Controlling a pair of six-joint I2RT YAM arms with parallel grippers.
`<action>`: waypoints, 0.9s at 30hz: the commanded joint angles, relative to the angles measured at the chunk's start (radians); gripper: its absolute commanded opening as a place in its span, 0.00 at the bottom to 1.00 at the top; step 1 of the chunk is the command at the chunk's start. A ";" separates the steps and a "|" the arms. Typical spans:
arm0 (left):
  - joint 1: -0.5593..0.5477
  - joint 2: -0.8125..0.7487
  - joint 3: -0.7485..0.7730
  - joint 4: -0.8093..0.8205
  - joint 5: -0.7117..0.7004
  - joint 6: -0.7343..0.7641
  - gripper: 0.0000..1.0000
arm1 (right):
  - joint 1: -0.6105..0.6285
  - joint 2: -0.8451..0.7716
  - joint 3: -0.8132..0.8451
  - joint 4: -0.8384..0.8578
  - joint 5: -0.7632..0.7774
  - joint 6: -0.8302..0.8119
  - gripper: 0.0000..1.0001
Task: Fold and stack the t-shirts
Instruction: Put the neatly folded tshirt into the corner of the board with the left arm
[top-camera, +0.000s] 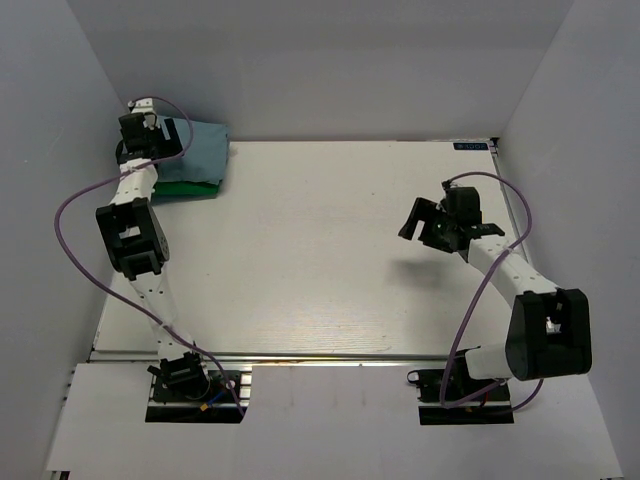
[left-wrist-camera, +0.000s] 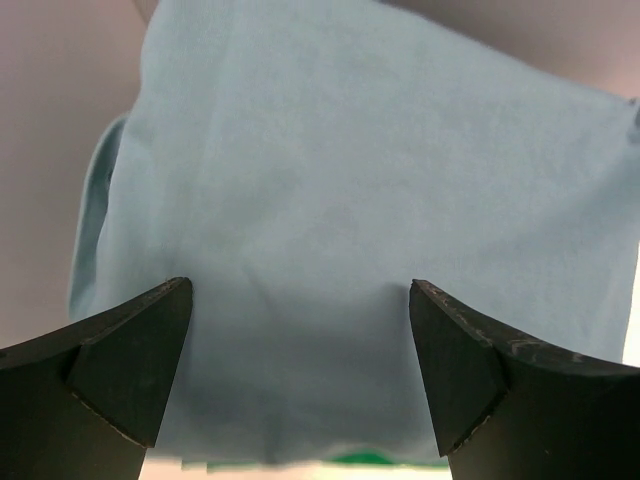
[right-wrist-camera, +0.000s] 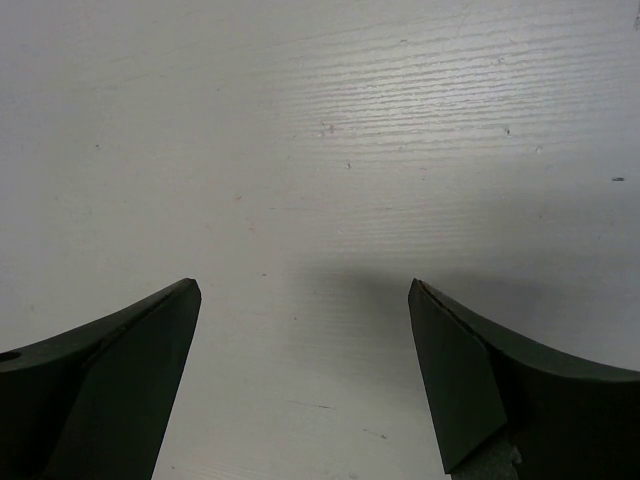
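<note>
The folded blue-grey t-shirt (top-camera: 203, 152) lies on top of the folded green t-shirt (top-camera: 190, 189) at the table's far left corner; only a green strip shows along the near edge. In the left wrist view the blue-grey shirt (left-wrist-camera: 350, 200) fills the frame, with a sliver of the green shirt (left-wrist-camera: 365, 459) below it. My left gripper (top-camera: 140, 128) is open just above the stack's left part, holding nothing; it also shows in the left wrist view (left-wrist-camera: 300, 300). My right gripper (top-camera: 425, 222) is open and empty above bare table at the right; it also shows in the right wrist view (right-wrist-camera: 305, 300).
The white table (top-camera: 330, 250) has grey walls close at the left, back and right. The stack touches the back left corner. A purple cable (top-camera: 75, 215) loops off the left arm.
</note>
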 joint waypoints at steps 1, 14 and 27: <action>0.018 0.055 0.073 0.003 0.036 -0.027 1.00 | 0.004 0.022 0.055 0.025 -0.020 -0.012 0.90; 0.137 0.124 -0.002 0.035 0.242 -0.185 1.00 | 0.007 0.077 0.081 0.016 -0.044 -0.028 0.90; 0.119 -0.210 -0.145 0.025 0.202 -0.219 1.00 | 0.004 -0.018 0.053 0.045 -0.070 -0.049 0.90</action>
